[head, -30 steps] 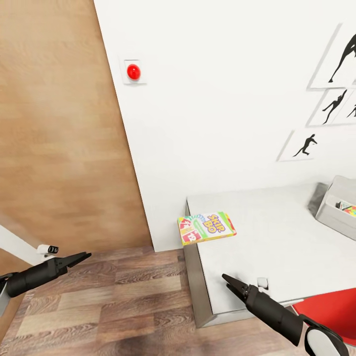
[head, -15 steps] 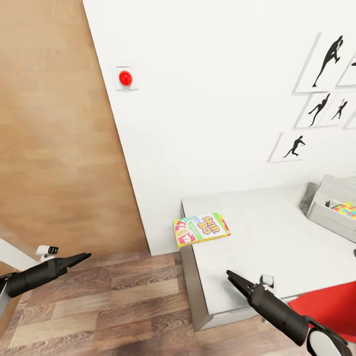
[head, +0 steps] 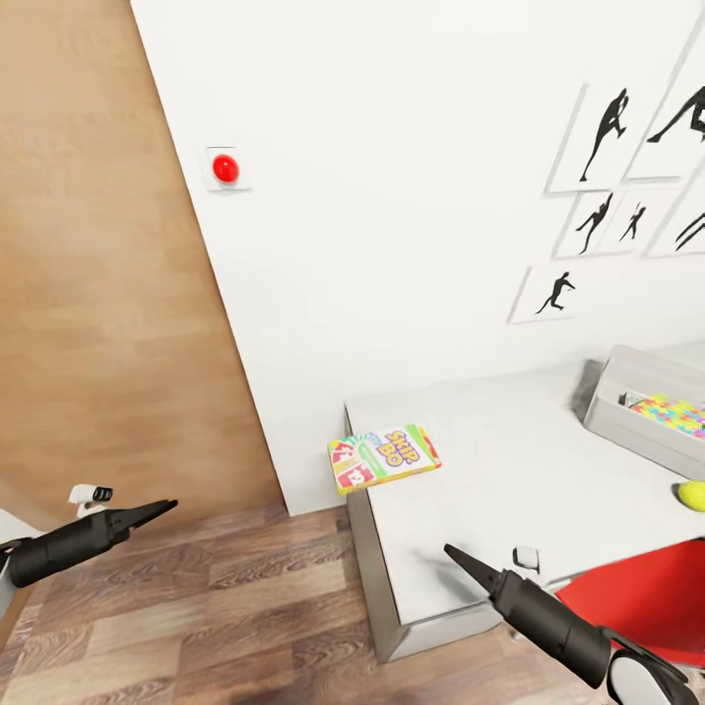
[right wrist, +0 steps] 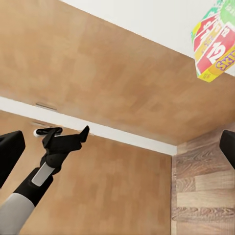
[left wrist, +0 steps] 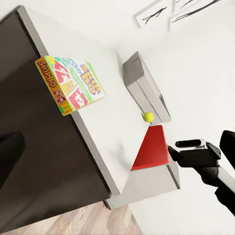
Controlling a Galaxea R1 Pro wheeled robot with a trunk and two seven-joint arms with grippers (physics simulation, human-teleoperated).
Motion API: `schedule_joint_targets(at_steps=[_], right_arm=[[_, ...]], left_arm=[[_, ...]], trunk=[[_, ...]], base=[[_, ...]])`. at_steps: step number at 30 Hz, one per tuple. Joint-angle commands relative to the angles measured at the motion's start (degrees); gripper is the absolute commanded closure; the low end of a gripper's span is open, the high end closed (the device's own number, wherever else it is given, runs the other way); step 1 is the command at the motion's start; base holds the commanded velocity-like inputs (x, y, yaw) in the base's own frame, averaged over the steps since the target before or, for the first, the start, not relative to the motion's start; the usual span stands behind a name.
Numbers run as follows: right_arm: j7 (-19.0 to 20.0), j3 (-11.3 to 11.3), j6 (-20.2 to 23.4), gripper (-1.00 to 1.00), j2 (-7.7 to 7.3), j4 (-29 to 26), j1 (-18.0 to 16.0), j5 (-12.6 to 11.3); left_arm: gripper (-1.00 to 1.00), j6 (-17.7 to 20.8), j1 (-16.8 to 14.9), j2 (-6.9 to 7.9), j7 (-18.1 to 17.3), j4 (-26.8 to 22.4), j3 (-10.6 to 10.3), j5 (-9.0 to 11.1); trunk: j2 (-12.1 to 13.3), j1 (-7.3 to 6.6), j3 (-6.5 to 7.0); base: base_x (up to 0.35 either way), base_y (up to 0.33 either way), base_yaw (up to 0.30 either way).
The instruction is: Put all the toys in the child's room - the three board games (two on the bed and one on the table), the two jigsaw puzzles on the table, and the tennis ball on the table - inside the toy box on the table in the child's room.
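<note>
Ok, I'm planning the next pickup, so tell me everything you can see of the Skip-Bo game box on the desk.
The board game is a thin flat rectangular box that looks like printed cardboard, with a green-and-yellow border, red number panels and big "SKIP BO" lettering. It lies flat, face up, at the corner of the table nearest the wall, skewed to the edges, with one end overhanging the table's side above the wood floor. Only the tabletop touches it. The left wrist view shows its yellow side panel with small print.

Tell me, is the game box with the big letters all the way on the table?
No. The board game lies flat at the table's corner, one end sticking out past the edge over the floor.
</note>
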Motion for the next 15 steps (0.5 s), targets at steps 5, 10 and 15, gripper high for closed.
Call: schedule_joint_targets(at_steps=[5,10,15], right_arm=[[0.75,-0.09,0.22,-1.00,-0.09,-0.01,-0.03,-0.21],[0.93,-0.12,0.19,-1.00,-0.12,0.00,-0.04,-0.15],[0.93,-0.13,0.18,-1.00,-0.10,0.02,-0.05,-0.14]], left_arm=[[-1.00,0.62,-0.09,0.12,-0.22,-0.01,0.16,-0.30],[-1.00,0.55,-0.11,0.18,-0.22,-0.01,0.39,-0.77],[-1.00,0.53,-0.11,0.66,-0.22,-0.01,0.42,-0.89]], trunk=[[-0.09,0.04,0.35],[-0.09,0.04,0.78],[-0.09,0.04,1.20]], base=[[0.000,0.000,-0.162],[0.000,0.000,-0.186],[0.000,0.000,-0.201]])
